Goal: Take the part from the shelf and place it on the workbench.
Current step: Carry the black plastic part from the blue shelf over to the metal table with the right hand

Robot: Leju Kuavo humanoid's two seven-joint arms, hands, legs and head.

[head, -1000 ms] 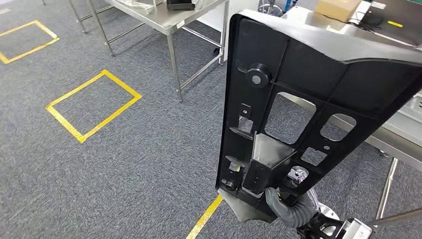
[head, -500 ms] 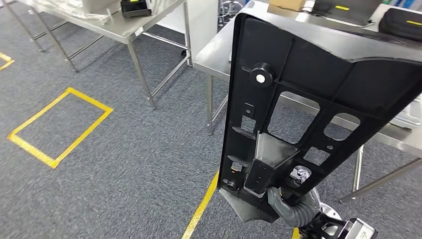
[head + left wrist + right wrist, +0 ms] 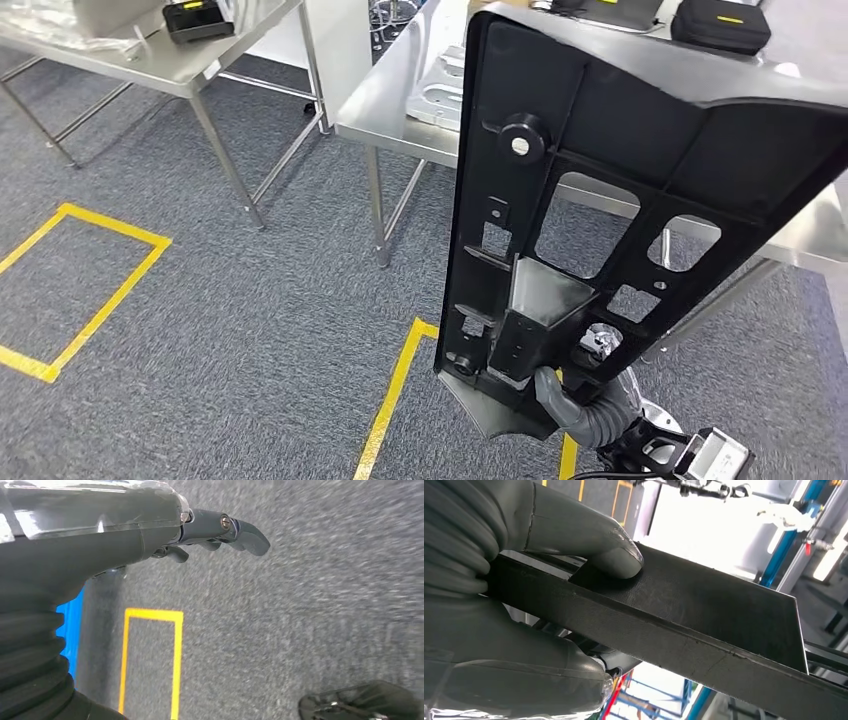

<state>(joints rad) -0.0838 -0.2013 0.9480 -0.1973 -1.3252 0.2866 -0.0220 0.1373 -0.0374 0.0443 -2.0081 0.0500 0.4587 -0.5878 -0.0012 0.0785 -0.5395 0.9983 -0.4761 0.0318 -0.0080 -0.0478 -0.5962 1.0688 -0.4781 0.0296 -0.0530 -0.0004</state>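
Black ribbed part upright, cutouts showing.

Matt black plastic part, brushed steel workbench, rough grey carpet floor, rubbery grey right hand

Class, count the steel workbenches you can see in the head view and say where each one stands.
2. One workbench stands at upper left; the other stands at centre, running behind the black part that the right hand holds. More may be hidden.
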